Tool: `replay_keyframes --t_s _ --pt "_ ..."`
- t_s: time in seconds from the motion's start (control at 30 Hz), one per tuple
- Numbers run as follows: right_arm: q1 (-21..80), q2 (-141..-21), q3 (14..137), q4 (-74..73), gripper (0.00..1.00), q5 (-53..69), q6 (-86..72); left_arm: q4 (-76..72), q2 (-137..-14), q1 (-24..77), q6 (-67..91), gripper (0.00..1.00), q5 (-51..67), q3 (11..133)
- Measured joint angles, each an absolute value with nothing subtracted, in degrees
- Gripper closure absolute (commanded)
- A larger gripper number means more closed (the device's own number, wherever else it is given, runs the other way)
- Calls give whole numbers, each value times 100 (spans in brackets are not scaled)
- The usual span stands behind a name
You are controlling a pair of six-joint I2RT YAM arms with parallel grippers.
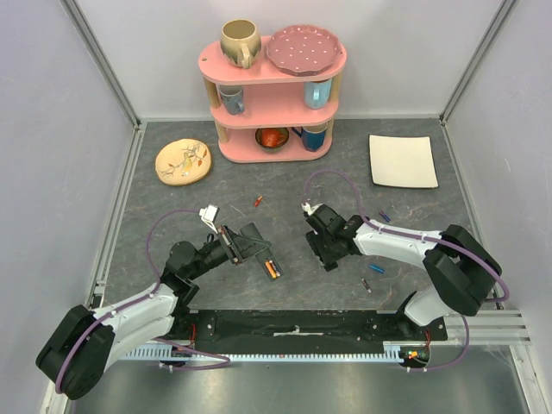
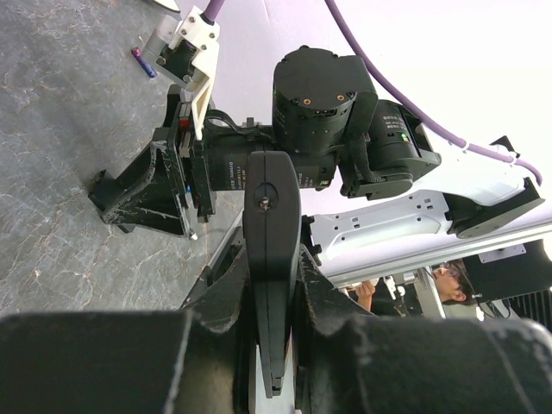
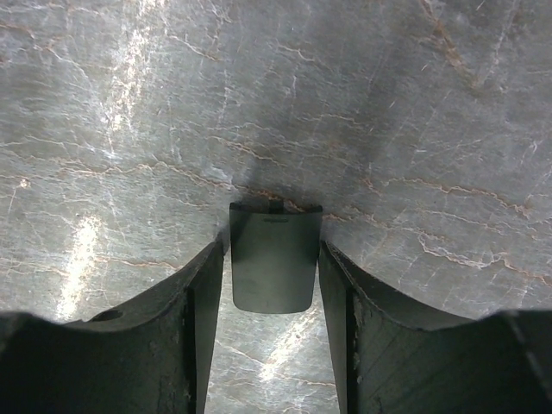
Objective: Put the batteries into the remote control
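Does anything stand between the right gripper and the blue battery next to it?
No, but a small dark cover sits between the right gripper's fingers, blocking a grasp. Nothing visible lies on the table between it and the blue battery.

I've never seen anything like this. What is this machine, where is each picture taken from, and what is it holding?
These are two robot arms bolted to a grey table. The wide picture looks down from above; the other two come from a camera on each wrist. The left gripper is shut on a slim black plastic remote control, with two orange batteries in its slot. A small dark plastic cover sits between the right gripper fingers; how firmly, I cannot tell. Tiny loose batteries lie about: red, blue-purple, blue, grey. Behind stands a pink shelf of crockery.
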State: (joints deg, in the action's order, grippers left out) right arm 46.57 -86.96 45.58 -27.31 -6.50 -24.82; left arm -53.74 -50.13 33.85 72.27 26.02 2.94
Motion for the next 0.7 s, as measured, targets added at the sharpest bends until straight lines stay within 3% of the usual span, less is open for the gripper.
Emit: replay_keyframes --t_s 0.3,0.7 --pt "4716 -8680 4558 -2814 41 -650 -2486 -5376 -5015 3385 7227 98 2602 294" --pt "4742 -8667 4556 -2912 58 -633 -2495 -5378 -5013 3385 7227 98 2604 294"
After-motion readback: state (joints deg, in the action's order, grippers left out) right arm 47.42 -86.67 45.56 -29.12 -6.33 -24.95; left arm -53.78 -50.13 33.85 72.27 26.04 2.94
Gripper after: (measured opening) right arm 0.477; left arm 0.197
